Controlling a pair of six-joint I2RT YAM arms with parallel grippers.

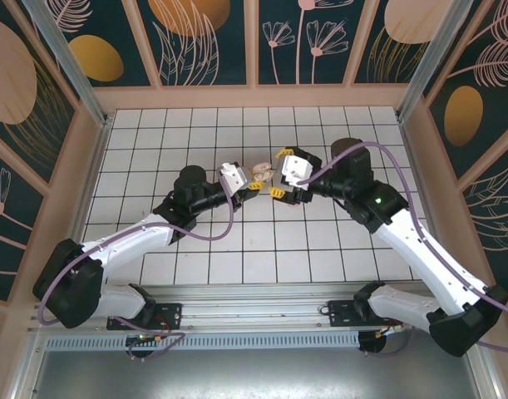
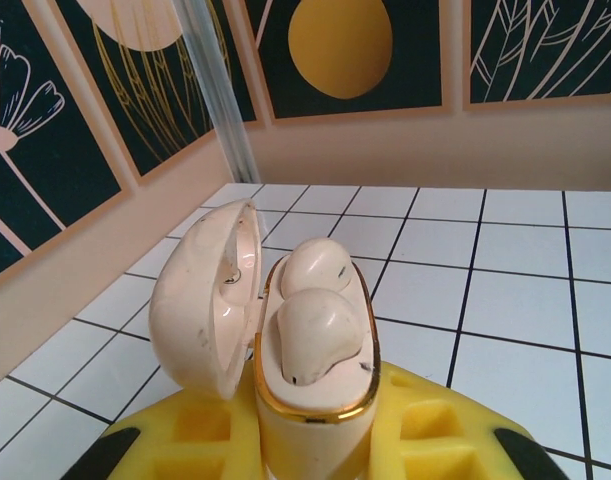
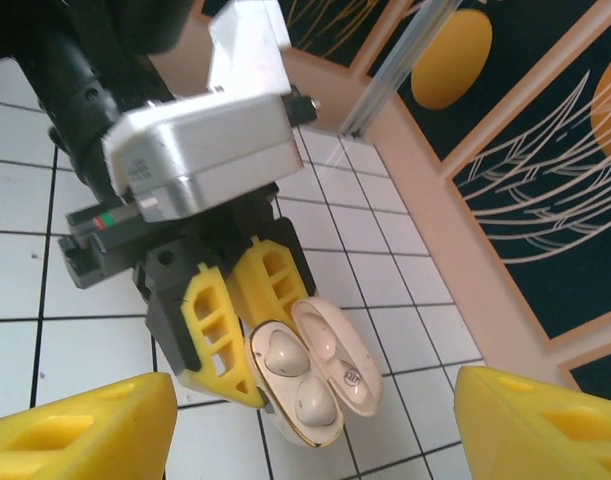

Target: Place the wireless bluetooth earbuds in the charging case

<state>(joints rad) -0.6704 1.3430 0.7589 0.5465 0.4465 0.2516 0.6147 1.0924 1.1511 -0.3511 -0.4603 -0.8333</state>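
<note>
The charging case (image 3: pixel 335 350) is held open over the white tiled tabletop (image 1: pixel 320 249), its base clamped between the yellow fingers (image 3: pixel 213 330) of the left gripper (image 3: pixel 247 330). Both earbuds (image 2: pixel 318 335) are seated in their wells inside the gold rim (image 2: pixel 360 405), with the lid (image 2: pixel 200 300) swung aside. The right gripper (image 3: pixel 310 440) is spread wide and holds nothing, with one finger on either side of the case. If the lid is pushed off-centre, the case could be twisted out of the grip. A bud that is not fully seated could be knocked loose.

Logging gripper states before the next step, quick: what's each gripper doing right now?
Left gripper: closed on the charging case.
Right gripper: open, holding nothing.
</note>
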